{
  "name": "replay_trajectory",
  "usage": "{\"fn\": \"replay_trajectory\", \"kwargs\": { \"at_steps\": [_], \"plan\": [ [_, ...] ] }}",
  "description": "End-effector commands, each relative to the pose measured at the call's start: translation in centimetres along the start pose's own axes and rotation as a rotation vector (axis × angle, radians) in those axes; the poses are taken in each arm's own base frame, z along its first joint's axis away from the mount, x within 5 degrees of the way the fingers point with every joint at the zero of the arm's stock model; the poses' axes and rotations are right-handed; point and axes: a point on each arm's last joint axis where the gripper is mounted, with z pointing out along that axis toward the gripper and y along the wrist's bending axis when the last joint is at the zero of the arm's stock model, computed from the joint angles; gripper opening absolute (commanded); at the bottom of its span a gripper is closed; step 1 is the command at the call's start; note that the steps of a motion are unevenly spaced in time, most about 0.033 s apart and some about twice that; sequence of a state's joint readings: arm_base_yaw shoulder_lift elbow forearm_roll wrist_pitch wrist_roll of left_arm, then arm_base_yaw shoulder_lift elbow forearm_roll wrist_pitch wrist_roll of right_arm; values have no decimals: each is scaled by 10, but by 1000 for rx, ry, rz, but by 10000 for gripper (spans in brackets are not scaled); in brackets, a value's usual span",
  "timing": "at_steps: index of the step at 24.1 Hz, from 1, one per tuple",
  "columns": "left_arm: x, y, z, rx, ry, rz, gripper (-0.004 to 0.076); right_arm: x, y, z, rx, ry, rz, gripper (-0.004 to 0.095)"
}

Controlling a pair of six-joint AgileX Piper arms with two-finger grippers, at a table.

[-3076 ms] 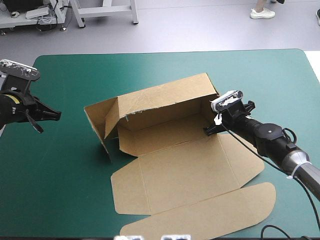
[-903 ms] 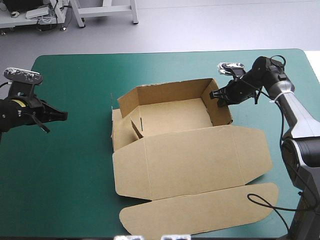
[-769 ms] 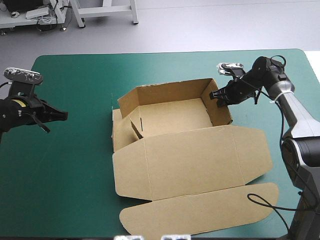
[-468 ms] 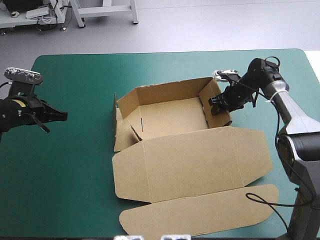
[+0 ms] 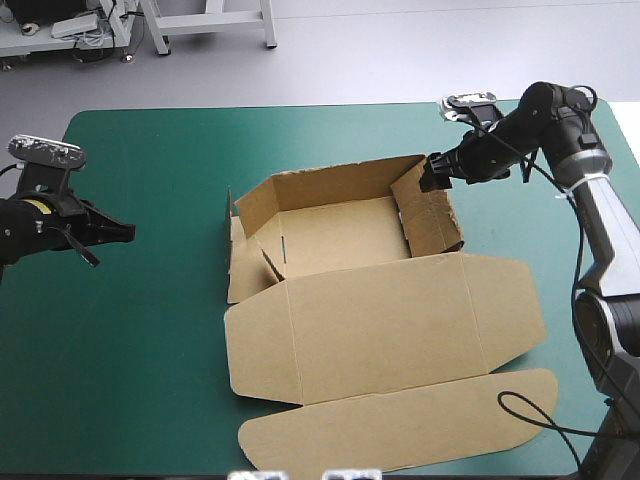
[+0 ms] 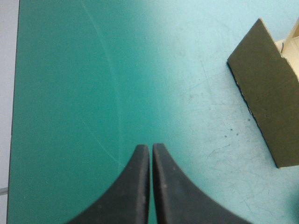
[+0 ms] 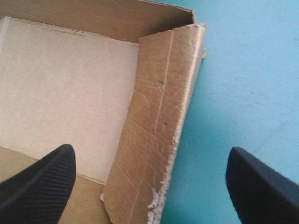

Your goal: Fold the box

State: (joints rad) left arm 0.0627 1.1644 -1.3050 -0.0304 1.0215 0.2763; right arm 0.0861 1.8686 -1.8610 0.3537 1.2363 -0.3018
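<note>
The box [image 5: 340,235] sits mid-table on the teal-green cover [image 5: 140,340], long side going L to R, lid [image 5: 385,325] flat toward the near edge. R gripper [image 5: 432,176] is wide open at the box's far R corner. L gripper [image 5: 122,232] is pinched tight, well apart to the L.

A teal-green covered table [image 5: 150,350] with rounded far corners fills most of the scene. Beyond its far edge lies a smooth, evenly lit grey floor [image 5: 400,50], where a white metal frame [image 5: 215,19] stands.
</note>
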Motion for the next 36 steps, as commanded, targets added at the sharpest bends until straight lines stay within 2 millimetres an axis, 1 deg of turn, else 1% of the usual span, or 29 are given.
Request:
{"fn": "replay_trajectory", "kwargs": {
  "at_steps": [1,5,8,10,14,20,21,22,23,24,25,27,28,29,30,35,36],
  "plan": [
    [-9,1,-13,-13,-102,-7,8,-2,21,-28,71,-41,-62,811],
    [-9,1,-13,-13,-103,-7,7,-2,39,-17,140,5,-149,811],
    [-9,1,-13,-12,-99,-7,7,-2,47,-6,165,35,-186,811],
    [-8,0,-13,-10,-90,-7,7,-3,46,3,168,53,-169,811],
    [-7,0,-13,0,-80,-8,7,-3,37,20,210,96,-133,811],
    [-8,-2,-13,12,-84,1,7,-1,29,54,192,169,-113,811],
    [-8,-2,-13,14,-84,0,7,-1,29,57,192,175,-109,809],
    [-8,-2,-13,14,-84,0,7,0,27,62,191,186,-107,771],
    [-8,-2,-13,14,-84,2,7,0,27,63,191,188,-107,732],
    [-7,-2,-13,15,-82,2,7,0,26,65,190,193,-106,615],
    [-7,-2,-13,15,-82,2,7,0,26,66,190,195,-106,542],
    [-7,-2,-13,18,-81,0,7,0,26,66,193,195,-107,247],
    [-8,-2,-13,21,-84,-2,7,0,26,66,193,196,-111,147],
    [-8,-3,-13,31,-90,-9,7,0,26,66,192,196,-119,23],
    [-8,-4,-13,38,-92,-14,7,0,26,66,192,196,-118,-14],
    [-9,-5,-13,45,-94,-16,7,0,26,66,191,198,-134,-18],
    [-9,-5,-13,45,-94,-16,7,-1,27,63,192,191,-135,-18]
  ]
}}
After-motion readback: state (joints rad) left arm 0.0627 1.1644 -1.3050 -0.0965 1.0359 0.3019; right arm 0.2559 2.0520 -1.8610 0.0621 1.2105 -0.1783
